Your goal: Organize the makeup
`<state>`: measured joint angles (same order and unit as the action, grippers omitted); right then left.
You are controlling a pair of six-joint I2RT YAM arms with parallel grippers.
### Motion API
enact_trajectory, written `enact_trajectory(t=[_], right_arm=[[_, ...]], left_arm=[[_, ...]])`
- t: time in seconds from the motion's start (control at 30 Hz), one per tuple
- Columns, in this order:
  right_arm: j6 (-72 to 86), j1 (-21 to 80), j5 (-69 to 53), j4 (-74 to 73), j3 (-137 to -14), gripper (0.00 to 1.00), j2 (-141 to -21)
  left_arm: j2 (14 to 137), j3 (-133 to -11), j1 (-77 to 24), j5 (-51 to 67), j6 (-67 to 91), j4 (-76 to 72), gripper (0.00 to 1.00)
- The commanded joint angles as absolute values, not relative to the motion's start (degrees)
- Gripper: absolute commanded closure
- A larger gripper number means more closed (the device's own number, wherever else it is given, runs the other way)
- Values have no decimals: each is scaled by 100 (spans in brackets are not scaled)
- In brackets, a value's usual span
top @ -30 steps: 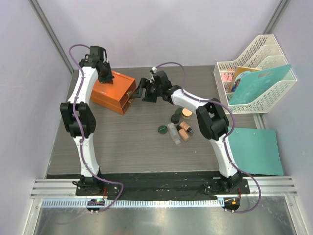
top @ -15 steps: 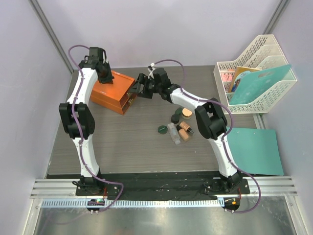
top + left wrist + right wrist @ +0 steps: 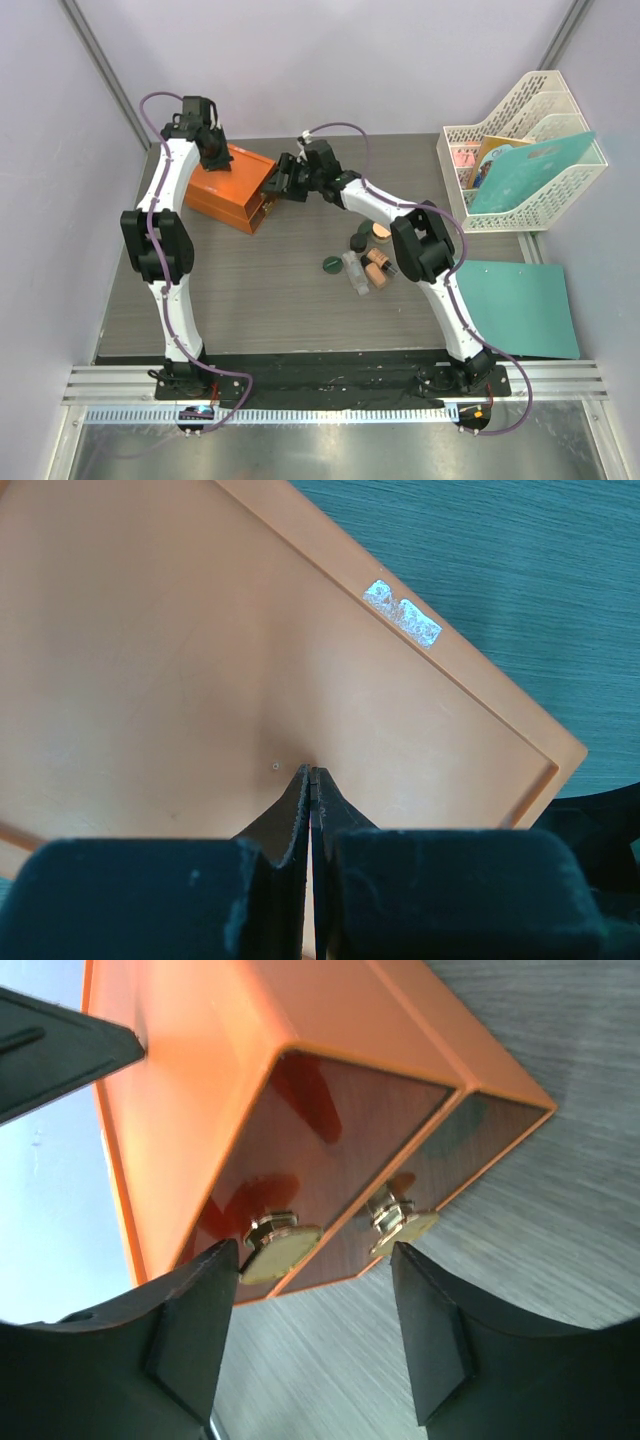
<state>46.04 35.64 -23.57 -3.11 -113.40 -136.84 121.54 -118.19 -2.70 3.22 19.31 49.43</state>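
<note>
The makeup lies in a cluster mid-table: a dark green disc, a clear tube, tan-and-black cylinders, a dark green jar and a tan-lidded jar. My left gripper is shut, its tips pressed on the top of the orange drawer box; the wrist view shows the tips on the orange lid. My right gripper is open right at the box's front, its fingers flanking two gold drawer knobs, touching neither clearly.
A white file rack with a teal folder stands at the back right. A teal sheet lies at the table's right edge. The walls close in behind the box.
My right gripper has moved slightly left at the front of the orange box. The left arm has stayed put on the box top.
</note>
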Motion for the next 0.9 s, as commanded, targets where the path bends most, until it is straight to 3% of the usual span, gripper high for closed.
enact_trajectory(t=[0.0, 0.17, 0.27, 0.4, 0.67, 0.87], right_arm=[[4403, 3630, -1995, -685, -11856, 37, -13851], [4526, 3709, -1977, -536, -12006, 48, -13922], [4588, 3735, -2013, -536, -12076, 63, -13966], [4518, 3744, -2039, -632, -12093, 70, -13966], [3745, 3832, -1390, -2045, -12822, 77, -14027], [3086, 3849, -687, -3075, -13052, 76, -13870]], left_arm=[[12981, -11382, -272, 237, 1819, 5880, 100], [12990, -11373, -272, 229, 1828, 5889, 100], [13025, -11373, -272, 246, 1837, 5897, 100], [13043, -11373, -272, 255, 1872, 5906, 100], [13131, -11469, -272, 264, 1881, 5924, 100], [13201, -11505, -272, 308, 1872, 5959, 100]])
